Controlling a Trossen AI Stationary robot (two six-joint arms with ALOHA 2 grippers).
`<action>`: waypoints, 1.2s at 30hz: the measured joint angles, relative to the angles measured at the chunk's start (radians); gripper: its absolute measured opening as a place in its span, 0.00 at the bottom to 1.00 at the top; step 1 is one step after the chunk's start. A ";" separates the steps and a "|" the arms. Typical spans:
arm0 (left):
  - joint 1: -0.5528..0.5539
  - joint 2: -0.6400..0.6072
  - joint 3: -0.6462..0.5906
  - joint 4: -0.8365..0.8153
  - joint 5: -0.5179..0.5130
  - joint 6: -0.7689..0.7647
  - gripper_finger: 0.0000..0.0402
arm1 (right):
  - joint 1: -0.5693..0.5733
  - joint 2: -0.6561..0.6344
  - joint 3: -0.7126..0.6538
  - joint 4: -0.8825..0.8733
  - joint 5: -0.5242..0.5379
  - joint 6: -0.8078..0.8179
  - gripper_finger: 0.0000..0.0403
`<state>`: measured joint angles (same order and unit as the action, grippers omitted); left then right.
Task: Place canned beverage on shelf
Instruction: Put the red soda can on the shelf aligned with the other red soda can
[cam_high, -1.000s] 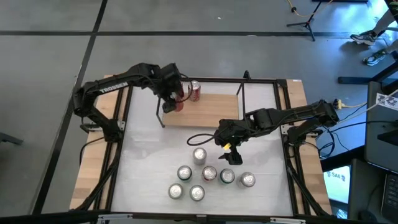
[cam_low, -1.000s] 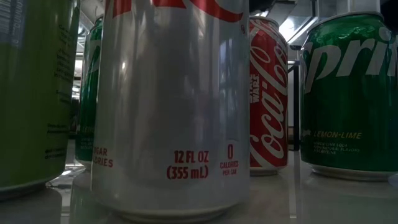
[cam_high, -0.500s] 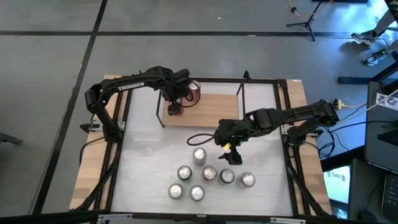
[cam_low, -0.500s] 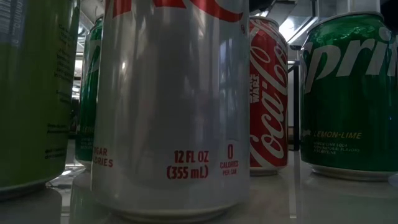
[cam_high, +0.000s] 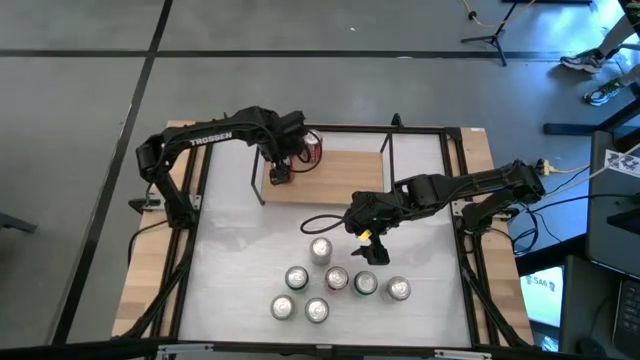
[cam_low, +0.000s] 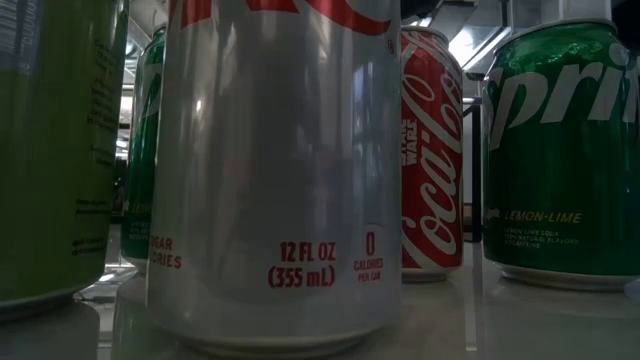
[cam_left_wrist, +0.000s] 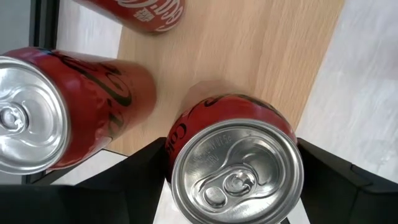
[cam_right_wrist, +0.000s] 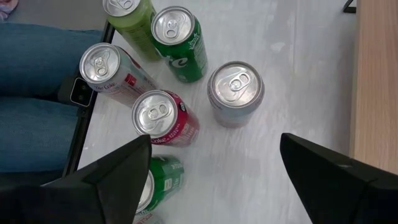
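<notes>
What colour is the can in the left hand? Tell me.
Red, with a silver top: the can sits between the left hand's fingers, clearest in the left wrist view.

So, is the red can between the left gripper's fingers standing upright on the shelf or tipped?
Upright: the left wrist view looks down on the red can, its lid facing up, base on the shelf board.

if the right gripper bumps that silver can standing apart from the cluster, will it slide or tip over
The silver can stands upright on the smooth white table, so a low nudge would probably slide it. It looks taller than wide, so a bump near its top might tip it, and then it would likely roll. Its tab looks unopened, so it's probably full and steadier.
</notes>
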<state>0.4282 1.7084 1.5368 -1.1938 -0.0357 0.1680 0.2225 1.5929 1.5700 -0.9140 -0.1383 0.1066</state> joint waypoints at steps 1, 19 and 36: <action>0.000 0.000 0.000 0.000 0.000 0.000 0.70 | 0.000 0.000 0.000 0.000 0.000 0.000 0.87; 0.000 -0.002 -0.027 0.019 0.000 0.002 0.70 | 0.000 0.000 0.000 -0.001 0.000 0.000 0.87; -0.001 0.000 -0.031 0.031 -0.005 0.000 0.83 | 0.000 0.000 0.000 -0.001 0.000 0.000 0.87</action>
<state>0.4271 1.7085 1.5059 -1.1625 -0.0411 0.1680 0.2226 1.5929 1.5700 -0.9146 -0.1383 0.1062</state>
